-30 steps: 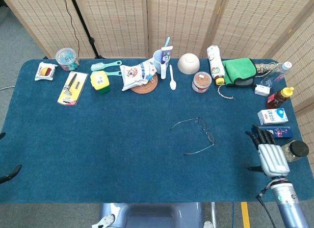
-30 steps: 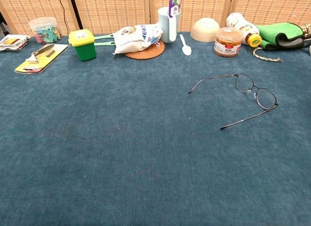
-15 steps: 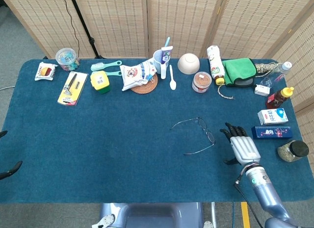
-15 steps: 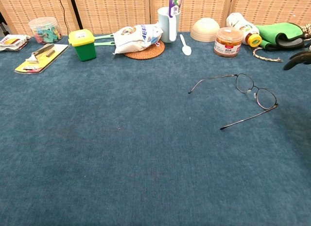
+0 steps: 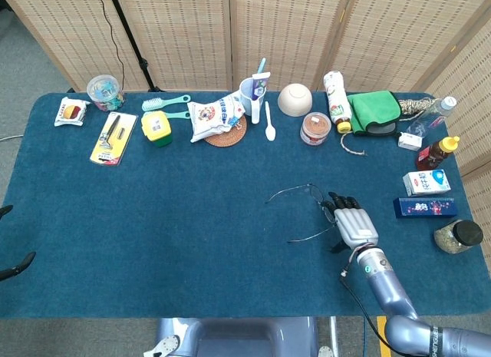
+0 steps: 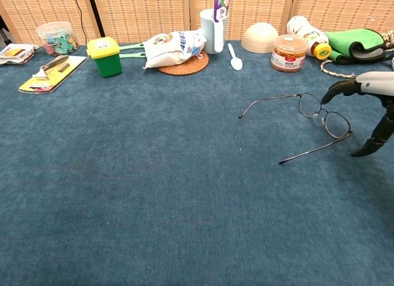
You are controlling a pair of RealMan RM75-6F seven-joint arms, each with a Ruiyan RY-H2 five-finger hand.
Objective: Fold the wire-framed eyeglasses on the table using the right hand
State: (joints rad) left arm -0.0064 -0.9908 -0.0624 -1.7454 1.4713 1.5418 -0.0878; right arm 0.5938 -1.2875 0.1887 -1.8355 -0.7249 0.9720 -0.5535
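The wire-framed eyeglasses (image 5: 311, 207) lie unfolded on the blue tablecloth, both temples spread out toward the left; in the chest view the eyeglasses (image 6: 315, 117) sit at mid right. My right hand (image 5: 352, 223) hovers just right of the lenses, fingers stretched and apart, holding nothing. The chest view shows the right hand (image 6: 369, 107) with its fingertips above the lenses and its thumb lowered beside the near temple's hinge. Whether it touches the frame I cannot tell. Only dark fingertips of my left hand (image 5: 17, 269) show at the left edge of the head view.
Along the far edge stand a cup with toothpaste (image 5: 252, 92), a bowl (image 5: 294, 99), a jar (image 5: 315, 128), a snack bag (image 5: 217, 114) and a green cloth (image 5: 374, 111). Small boxes (image 5: 426, 182) and a jar (image 5: 460, 236) line the right side.
My right hand has moved left from the table's right side to beside the eyeglasses' lenses. The glasses have not shifted.
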